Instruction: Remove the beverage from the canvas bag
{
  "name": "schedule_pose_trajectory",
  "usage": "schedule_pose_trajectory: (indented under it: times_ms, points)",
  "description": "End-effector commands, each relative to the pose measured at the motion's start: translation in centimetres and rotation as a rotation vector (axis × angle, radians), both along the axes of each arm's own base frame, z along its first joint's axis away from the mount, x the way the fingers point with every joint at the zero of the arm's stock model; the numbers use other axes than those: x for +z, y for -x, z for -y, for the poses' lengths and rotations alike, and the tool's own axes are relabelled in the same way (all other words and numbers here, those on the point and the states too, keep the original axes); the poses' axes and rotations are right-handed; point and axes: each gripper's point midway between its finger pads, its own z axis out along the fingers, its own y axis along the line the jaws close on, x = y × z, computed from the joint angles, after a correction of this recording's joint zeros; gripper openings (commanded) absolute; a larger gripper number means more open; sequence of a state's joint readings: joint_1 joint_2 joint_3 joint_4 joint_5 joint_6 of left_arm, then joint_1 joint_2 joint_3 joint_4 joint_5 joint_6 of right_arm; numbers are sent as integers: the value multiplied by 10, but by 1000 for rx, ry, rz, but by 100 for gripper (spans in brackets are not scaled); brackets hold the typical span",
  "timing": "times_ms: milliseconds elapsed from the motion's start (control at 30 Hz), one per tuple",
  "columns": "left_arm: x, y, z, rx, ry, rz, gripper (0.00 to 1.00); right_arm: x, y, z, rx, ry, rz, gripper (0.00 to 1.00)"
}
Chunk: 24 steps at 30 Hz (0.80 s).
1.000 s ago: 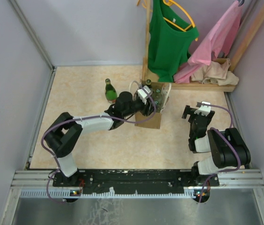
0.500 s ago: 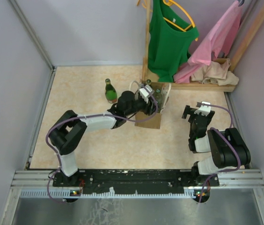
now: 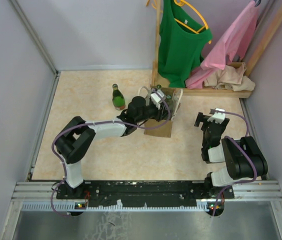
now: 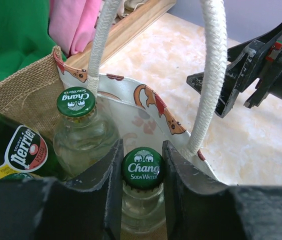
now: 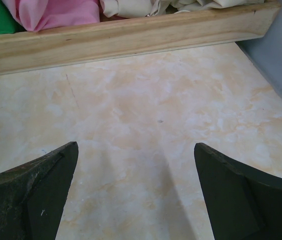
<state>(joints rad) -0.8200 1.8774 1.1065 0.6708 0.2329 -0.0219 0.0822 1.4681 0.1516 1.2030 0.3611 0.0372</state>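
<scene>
Top view looks down from behind; the close left wrist view shares its canvas bag (image 3: pixel 158 129).

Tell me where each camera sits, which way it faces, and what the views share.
Top external: above and behind the bases, looking down at the beige tabletop; both arms show, left gripper at the boxy tan canvas bag.
Left wrist: on the left arm, looking into the bag; its black fingers clamp a green-capped glass bottle.
Right wrist: low, facing the pale wooden rail; its open fingers show.
Shared: top and left wrist both show bag and right gripper.
</scene>
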Motion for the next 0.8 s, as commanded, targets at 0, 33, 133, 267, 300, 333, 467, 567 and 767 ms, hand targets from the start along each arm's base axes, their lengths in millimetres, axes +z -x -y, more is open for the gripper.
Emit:
schedule_pose_trajectory:
  times_ms: [0, 33, 133, 267, 300, 333, 467, 567, 767]
  points:
    - [14, -6, 3, 6, 28, 17, 0, 23, -8, 0, -4, -9, 82, 99]
    - [18, -6, 4, 4, 30, 24, 0, 23, -8, 0, -5, -8, 83, 99]
    - [37, -9, 3, 11, 45, 57, 0, 24, -8, 0, -5, -9, 83, 99]
    - [76, -13, -1, 44, 98, 134, 0, 23, -8, 0, -5, -9, 83, 99]
    - [84, -14, -2, 46, 106, 153, 0, 23, -8, 0, -4, -9, 83, 99]
    - [95, -15, -2, 50, 119, 176, 0, 23, -8, 0, -4, -9, 83, 99]
    - [129, -18, -2, 59, 150, 244, 0, 23, -8, 0, -4, -9, 82, 99]
    - [152, -17, -1, 48, 172, 280, 0, 23, -8, 0, -5, -8, 83, 99]
    - [200, -13, -9, 67, 231, 371, 0, 23, -8, 0, -4, -9, 82, 99]
